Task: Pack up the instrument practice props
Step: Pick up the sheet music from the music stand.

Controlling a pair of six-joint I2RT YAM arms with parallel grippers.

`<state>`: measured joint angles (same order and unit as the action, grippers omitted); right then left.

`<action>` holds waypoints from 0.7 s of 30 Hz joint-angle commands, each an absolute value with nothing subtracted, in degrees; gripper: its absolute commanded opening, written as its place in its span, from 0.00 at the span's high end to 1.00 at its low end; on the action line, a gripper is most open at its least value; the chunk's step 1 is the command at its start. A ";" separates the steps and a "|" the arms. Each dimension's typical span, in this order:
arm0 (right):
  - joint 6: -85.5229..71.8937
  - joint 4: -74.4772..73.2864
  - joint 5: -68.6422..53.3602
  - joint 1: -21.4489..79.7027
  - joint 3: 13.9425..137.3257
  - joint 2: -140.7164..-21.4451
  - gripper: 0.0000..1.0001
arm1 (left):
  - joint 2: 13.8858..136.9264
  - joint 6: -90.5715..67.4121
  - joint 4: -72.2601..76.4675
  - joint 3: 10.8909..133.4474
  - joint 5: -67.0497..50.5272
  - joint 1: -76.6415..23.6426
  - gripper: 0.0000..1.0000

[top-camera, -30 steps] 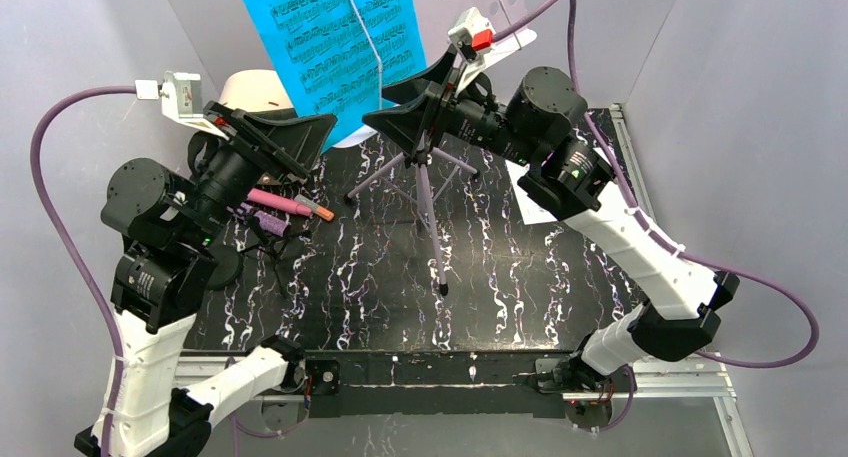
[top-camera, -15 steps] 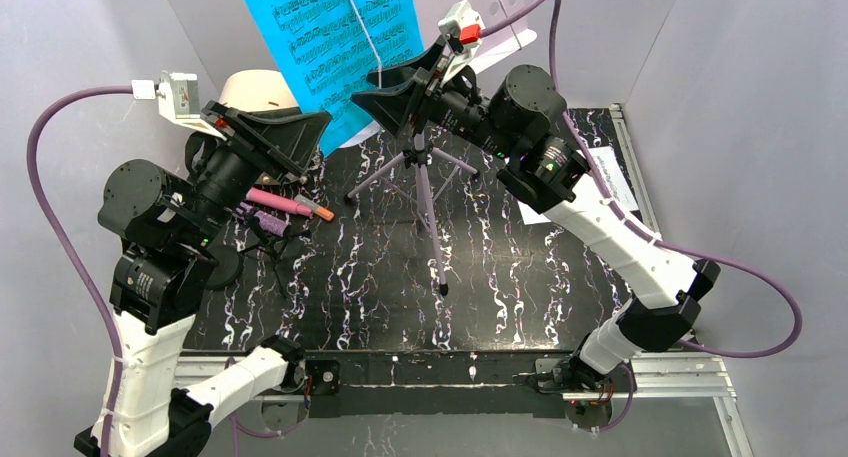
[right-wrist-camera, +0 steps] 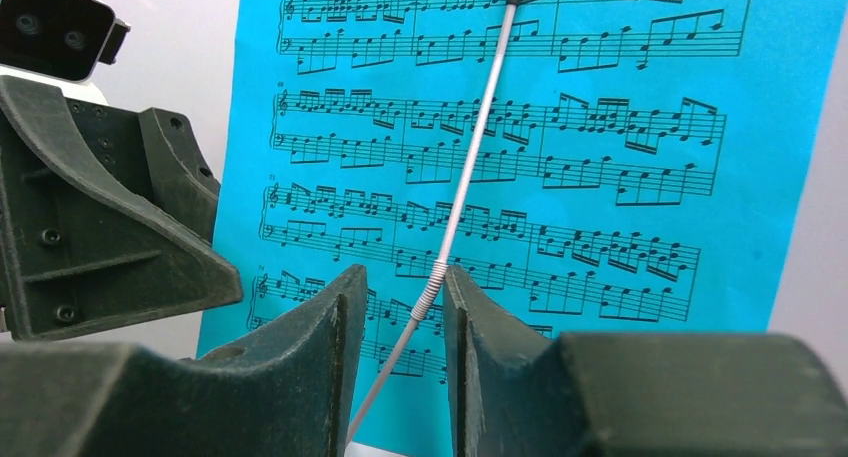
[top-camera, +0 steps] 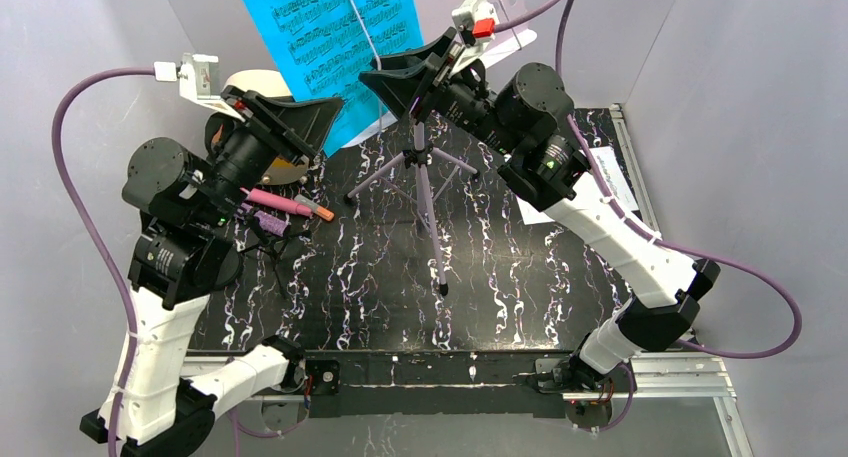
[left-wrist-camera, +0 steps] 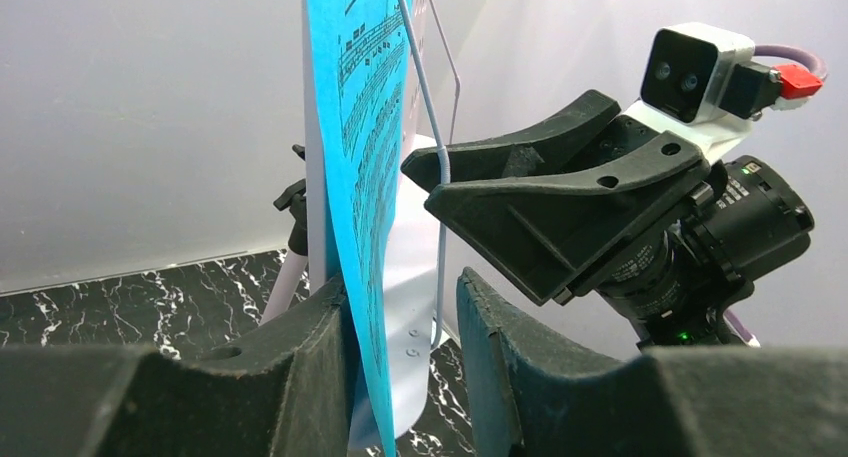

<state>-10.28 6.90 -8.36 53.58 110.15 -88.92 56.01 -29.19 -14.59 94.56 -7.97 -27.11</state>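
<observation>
Top view: the blue sheet music (top-camera: 330, 37) hangs on the lilac music stand (top-camera: 428, 207) at the far side of the table (top-camera: 520, 277). The left gripper (top-camera: 315, 127) has moved closer to the sheet's lower edge than half a second ago.

Left wrist: its jaws stand parted with the sheet edge-on between them, not yet pinched. The paper looks thin, floppy and tearable, so the bottom margin seems the best hold.

Right wrist: the right gripper (right-wrist-camera: 400, 317) is open and straddles the wire retainer (right-wrist-camera: 470, 187) that crosses the page.
</observation>
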 commanded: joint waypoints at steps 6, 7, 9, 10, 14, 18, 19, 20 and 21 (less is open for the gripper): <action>-9.84 12.79 -6.90 53.44 111.96 -88.35 0.69 | 57.36 -28.12 -11.02 95.07 -6.22 -26.89 0.72; -9.84 12.97 -6.83 53.39 111.78 -88.29 0.71 | 57.20 -27.82 -11.07 95.03 -5.63 -26.89 0.74; -9.84 13.09 -6.35 53.31 111.42 -88.18 0.75 | 56.61 -27.41 -11.00 94.56 -4.39 -26.89 0.82; -9.78 13.05 -6.07 53.33 111.18 -88.16 0.77 | 56.26 -27.09 -11.14 94.32 -3.73 -26.89 0.85; -9.59 13.18 -4.63 53.19 110.45 -87.99 0.87 | 54.43 -25.33 -11.86 93.69 -0.86 -26.89 0.97; -9.36 13.32 -2.91 53.07 109.79 -87.52 0.96 | 53.09 -23.79 -12.97 93.88 2.40 -26.89 1.00; -9.29 13.39 -2.52 53.04 109.62 -87.34 0.96 | 52.82 -23.34 -13.40 94.04 3.08 -26.89 1.00; -9.24 13.44 -2.31 52.99 109.46 -87.21 0.96 | 52.51 -22.97 -13.78 94.15 3.71 -26.89 1.00; -9.23 13.40 -2.17 52.93 109.33 -87.12 0.97 | 52.21 -22.48 -14.19 94.31 4.24 -26.89 1.00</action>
<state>-11.03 8.23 -5.10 53.41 109.69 -88.97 53.76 -25.21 -13.89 93.69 -0.01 -27.11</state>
